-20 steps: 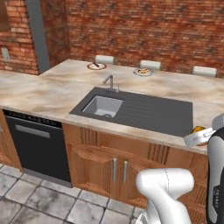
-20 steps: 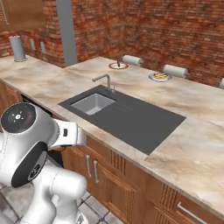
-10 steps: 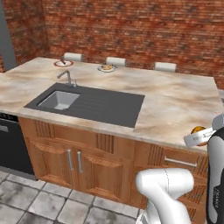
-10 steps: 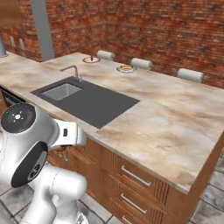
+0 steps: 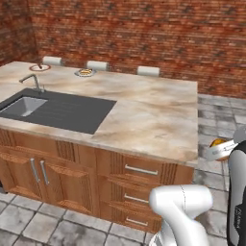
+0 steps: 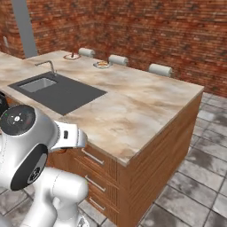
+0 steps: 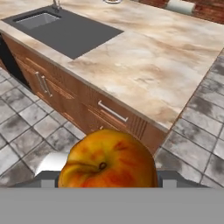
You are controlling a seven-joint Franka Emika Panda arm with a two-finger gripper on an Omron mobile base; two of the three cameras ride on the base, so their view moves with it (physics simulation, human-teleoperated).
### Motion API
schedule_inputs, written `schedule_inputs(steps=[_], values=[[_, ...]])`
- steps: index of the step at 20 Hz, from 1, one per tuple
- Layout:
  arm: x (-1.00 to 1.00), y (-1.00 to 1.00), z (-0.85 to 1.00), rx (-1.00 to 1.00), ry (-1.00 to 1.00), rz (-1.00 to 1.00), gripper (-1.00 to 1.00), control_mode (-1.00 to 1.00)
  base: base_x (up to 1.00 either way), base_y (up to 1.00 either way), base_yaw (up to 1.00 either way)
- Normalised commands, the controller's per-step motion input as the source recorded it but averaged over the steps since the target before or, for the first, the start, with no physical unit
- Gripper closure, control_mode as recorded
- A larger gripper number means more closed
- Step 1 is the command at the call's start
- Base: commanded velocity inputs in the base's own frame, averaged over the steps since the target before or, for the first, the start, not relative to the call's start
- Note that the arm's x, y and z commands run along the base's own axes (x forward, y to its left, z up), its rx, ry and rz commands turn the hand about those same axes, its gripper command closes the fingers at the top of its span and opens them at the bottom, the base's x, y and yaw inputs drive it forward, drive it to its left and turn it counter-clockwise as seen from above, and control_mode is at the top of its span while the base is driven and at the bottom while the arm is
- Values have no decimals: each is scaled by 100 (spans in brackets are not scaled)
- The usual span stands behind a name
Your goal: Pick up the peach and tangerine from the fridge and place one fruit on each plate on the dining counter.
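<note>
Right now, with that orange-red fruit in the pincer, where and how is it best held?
Across its widest middle, one finger on each flank, as the hand view suggests. The peach is round, with no handle or edge, so the broadest band gives the surest hold. Its stem dimple faces the camera, clear of the pincer, whose fingertips it hides.

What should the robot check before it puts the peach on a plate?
1. Peach in the gripper: ok, held off the counter.
2. Plates in view: ok, near plate and far plate sit on the far edge of the dining counter.
3. Plates free for fruit: cannot tell, each already bears a bit of food.
4. Gripper over a plate: not ok, it hangs beside the counter's end, over the floor.
5. Path along the counter: ok, only the sink and faucet lie between.
</note>
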Motion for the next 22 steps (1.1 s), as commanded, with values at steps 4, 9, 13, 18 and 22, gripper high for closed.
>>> schedule_inputs(steps=[4, 9, 13, 18, 22], values=[[0, 0, 0, 0, 0, 0, 100, 100, 22, -100, 2], [0, 0, 0, 0, 0, 0, 100, 100, 43, -100, 15], [0, 0, 0, 0, 0, 0, 100, 100, 57, -98, 29], [0, 0, 0, 0, 0, 0, 100, 100, 59, -94, 33], [0, 0, 0, 0, 0, 0, 100, 100, 56, -97, 31]])
